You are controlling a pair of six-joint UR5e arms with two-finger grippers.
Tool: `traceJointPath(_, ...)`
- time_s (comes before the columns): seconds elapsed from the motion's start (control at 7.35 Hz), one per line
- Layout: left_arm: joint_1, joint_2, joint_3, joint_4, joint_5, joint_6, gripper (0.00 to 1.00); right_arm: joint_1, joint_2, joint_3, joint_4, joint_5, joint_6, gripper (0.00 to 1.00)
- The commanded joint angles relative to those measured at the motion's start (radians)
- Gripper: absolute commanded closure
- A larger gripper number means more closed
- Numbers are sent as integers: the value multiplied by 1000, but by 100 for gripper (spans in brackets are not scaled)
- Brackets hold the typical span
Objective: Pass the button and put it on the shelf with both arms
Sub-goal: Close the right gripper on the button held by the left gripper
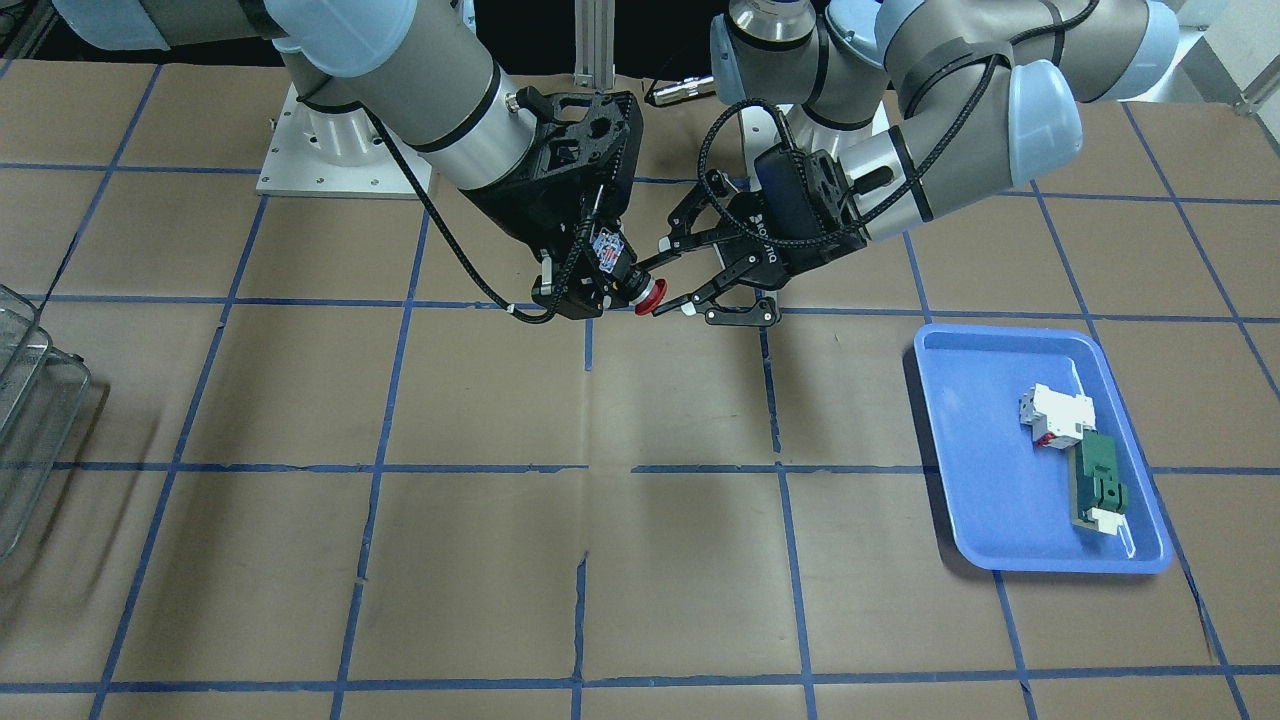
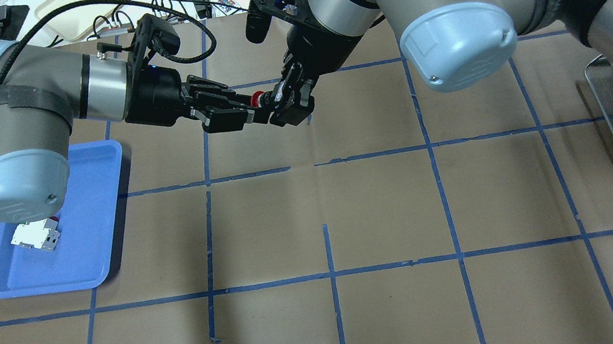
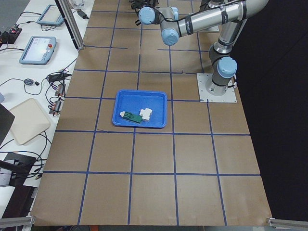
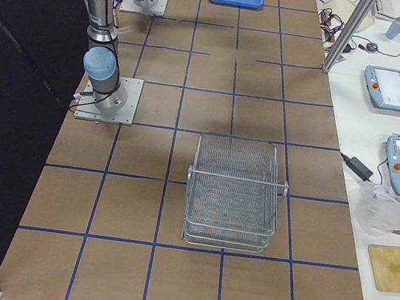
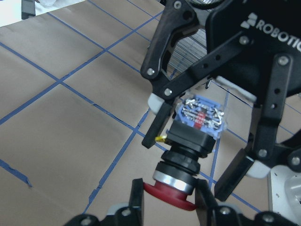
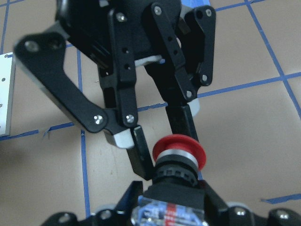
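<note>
Fingers (image 5: 203,200) of the left end effector (image 5: 169,200) sat nearest in the left wrist view, drawn narrow and pinching the button (image 5: 190,139) by its red cap, so the button hung in the air above the table (image 1: 500,560) between the two arms. Beyond the cap its long axis ran straight away from the left end effector, through the silver collar and black body to the blue-and-clear block, which pointed into the palm of the right end effector (image 5: 186,167). That one stood partly spread, one finger close beside the black body and the other showing a gap, so I judged it not yet clamped. Closing across the body, square to the axis, looked like the coming move, with the left letting go. Farthest off, the shelf (image 4: 235,192) stood on the right arm's side, well apart from the handover.
</note>
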Motion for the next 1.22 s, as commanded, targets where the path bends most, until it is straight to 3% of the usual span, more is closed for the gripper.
traceJointPath(0.0,0,6,1,3,1,-6,52,2,-5,1,1,1,-1,97)
traceJointPath(0.14,-2,9,3,5,1,-43,48,2,-5,1,1,1,-1,99)
traceJointPath(0.27,-2,12,1,5,2,-82,11,2,-10,1,3,1,1,100)
traceJointPath(0.41,-2,25,3,5,16,-124,0,2,-11,2,3,1,1,100)
traceJointPath(1.09,0,39,8,5,51,-187,0,0,-20,1,29,-1,-2,100)
